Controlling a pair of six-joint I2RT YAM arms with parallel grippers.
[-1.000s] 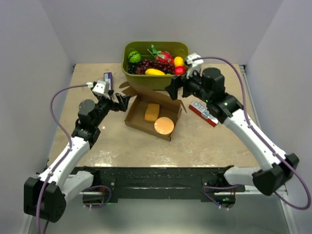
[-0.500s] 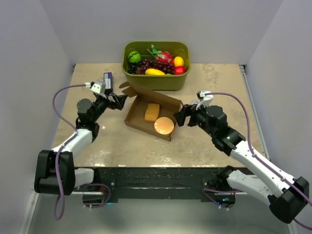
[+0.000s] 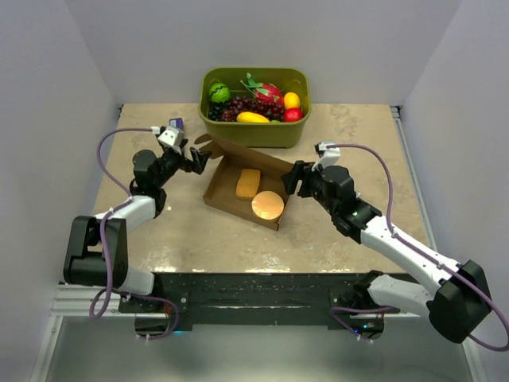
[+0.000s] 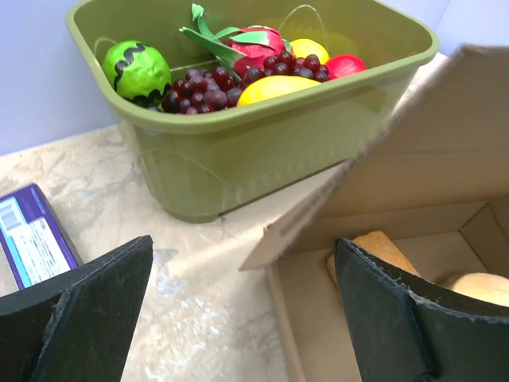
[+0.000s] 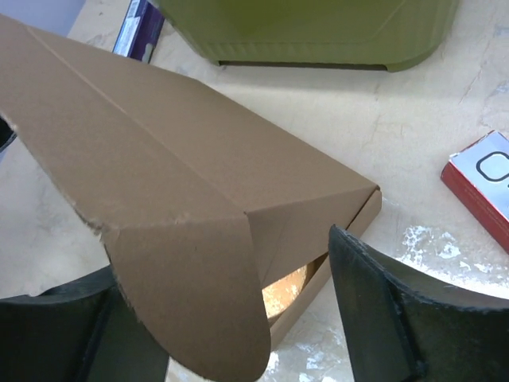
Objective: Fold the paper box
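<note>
Paper box [image 3: 254, 157] sits on the table [image 3: 199, 239] just in front of the green tub [image 3: 254, 134], on the tub's near side and skewed a bit to it. The tray is open at the top. The lid panel along the tub-side edge is raised and tilted, not flat. On the left wrist view the lid [image 4: 429, 143] leans over the tray, with the tub [image 4: 238, 159] right behind it.

In the tray there's a tan slice [image 3: 248, 183] towards the tub and a round orange disc [image 3: 268, 205] on the side away from it. They lie close together; I can't tell if they touch.

Left gripper [image 3: 193, 159] is at the near-left of the tub, at the lid's left corner. Its jaws are wide apart on its wrist cam [image 4: 238, 318], and the corner of the lid shows in the gap. I see no contact.

Right gripper [image 3: 293, 179] is at the near-right of the tub, at the box's right end. Jaws are apart here too [image 5: 231, 334]. The lid's rounded end flap [image 5: 159, 159] hangs in front of the lens and covers part of one finger. It isn't clamped on anything that I can see.

Purple packet [image 3: 176, 124] lies flat left of the tub. Red-and-white packet [image 5: 481, 191] lies to the tub's near-right, and I only see it on the right wrist cam. The tub holds fruit, with grapes [image 4: 207, 91] in the middle.
</note>
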